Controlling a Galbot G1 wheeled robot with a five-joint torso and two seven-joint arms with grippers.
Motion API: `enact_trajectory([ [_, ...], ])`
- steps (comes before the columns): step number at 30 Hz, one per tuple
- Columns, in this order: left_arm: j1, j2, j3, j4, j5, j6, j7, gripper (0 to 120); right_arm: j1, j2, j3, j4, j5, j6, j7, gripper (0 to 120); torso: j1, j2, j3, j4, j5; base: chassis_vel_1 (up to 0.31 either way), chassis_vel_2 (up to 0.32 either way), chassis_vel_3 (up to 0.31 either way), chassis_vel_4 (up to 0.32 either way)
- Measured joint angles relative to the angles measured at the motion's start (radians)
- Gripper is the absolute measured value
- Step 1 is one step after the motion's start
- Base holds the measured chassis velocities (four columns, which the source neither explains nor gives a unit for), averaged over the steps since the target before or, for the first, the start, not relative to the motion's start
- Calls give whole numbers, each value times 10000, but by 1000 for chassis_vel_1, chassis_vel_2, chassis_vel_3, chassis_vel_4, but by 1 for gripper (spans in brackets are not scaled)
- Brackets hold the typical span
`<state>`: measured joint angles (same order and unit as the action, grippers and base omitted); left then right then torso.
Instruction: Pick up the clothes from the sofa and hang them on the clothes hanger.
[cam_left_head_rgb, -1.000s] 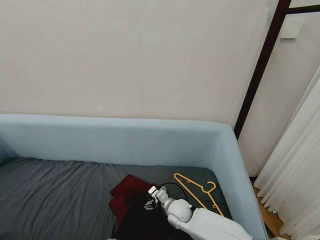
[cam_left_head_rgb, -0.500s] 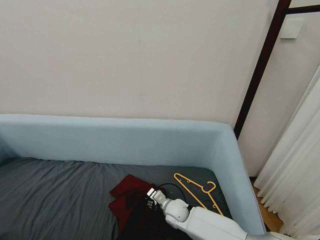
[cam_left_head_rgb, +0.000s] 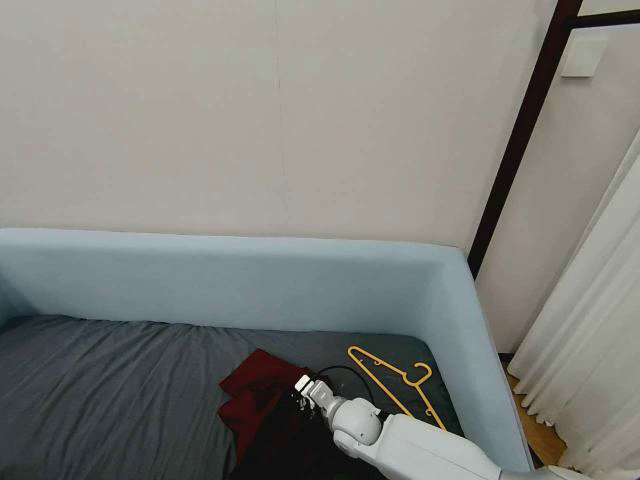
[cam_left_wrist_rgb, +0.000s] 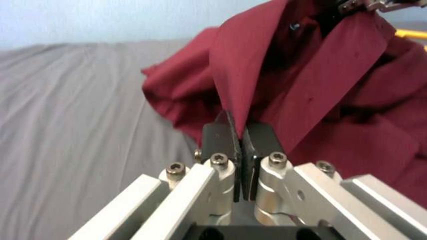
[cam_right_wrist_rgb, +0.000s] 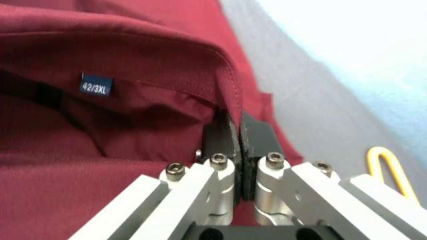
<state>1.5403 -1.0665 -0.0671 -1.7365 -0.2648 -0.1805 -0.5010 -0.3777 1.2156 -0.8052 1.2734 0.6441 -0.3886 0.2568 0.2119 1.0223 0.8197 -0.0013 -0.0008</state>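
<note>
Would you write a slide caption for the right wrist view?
Right gripper shut on the collar of a dark red cloth shirt, blue 42/3XL tag showing.

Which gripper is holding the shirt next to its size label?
The right gripper, clamped on the red shirt beside the blue label; the left gripper pinches a plain fold.

Text: "42/3XL", one short line of white characters.
Carrier: a small blue size tag (cam_right_wrist_rgb: 95, 86), rectangular and slightly slanted.
Garment: the tag is sewn to the inner face of the dark red shirt (cam_right_wrist_rgb: 143, 55), just under a stitched, folded band of the cloth.
Nearest neighbour: the right gripper (cam_right_wrist_rgb: 235, 129), its jaws pressed together on the shirt's hemmed edge, is near the tag but not touching it.
View: right wrist.
</note>
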Motion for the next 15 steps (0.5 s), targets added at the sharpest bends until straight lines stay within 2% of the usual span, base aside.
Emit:
enact_trajectory([
  [2,-67,79,9,-94,-19,59,-15,0,39,-62,64,118,52,0,57,0,0,-1,0,0,0,0,0,0,0],
  [9,-693,1136,8,-915,-248,399,-41,0,397,-542,290,1155,540,252,626,0,1,-1,0,-1,0,0,0,0,0],
  [15,-1043,1884,6,-1251,-326,453,-2,0,503,-723,467,1868,1140,547,1118,0,1,0,0,0,-1,0,0,0,0],
])
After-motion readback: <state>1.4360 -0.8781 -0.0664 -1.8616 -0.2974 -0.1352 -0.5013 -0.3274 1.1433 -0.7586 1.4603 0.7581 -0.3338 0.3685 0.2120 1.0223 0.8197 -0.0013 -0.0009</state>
